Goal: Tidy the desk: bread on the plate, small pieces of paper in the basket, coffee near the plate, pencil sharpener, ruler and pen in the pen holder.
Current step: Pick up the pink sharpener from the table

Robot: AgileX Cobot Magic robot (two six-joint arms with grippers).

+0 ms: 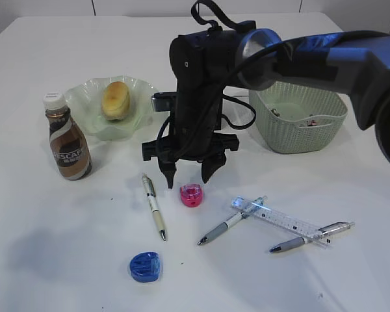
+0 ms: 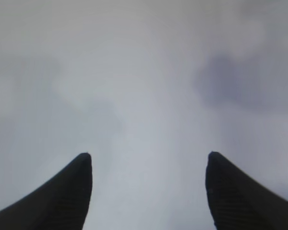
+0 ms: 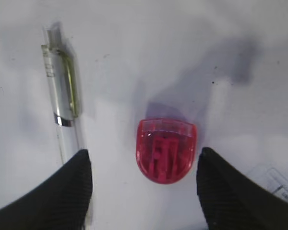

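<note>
A: How far along is the tidying?

B: The bread [image 1: 116, 99] sits on the plate [image 1: 84, 97], the coffee [image 1: 67, 140] just beside it at seven o'clock. The basket [image 1: 299, 127] holds scraps.

A: What's left?

B: Pink sharpener [image 1: 191, 195], blue sharpener [image 1: 145, 266], ruler [image 1: 279, 221] and three pens lie loose. I see no pen holder.

A: The claws?

B: The right gripper [image 1: 190, 170] hangs open over the pink sharpener; the left gripper [image 2: 149, 191] is open, empty.

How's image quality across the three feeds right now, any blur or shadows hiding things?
Exterior view: sharp on the white desk, but the near arm is a blurred mass at right. Left wrist view: soft, showing only bare surface with faint shadows. Right wrist view: slightly soft; the translucent pink pencil sharpener reads clearly, shadow behind it.
</note>
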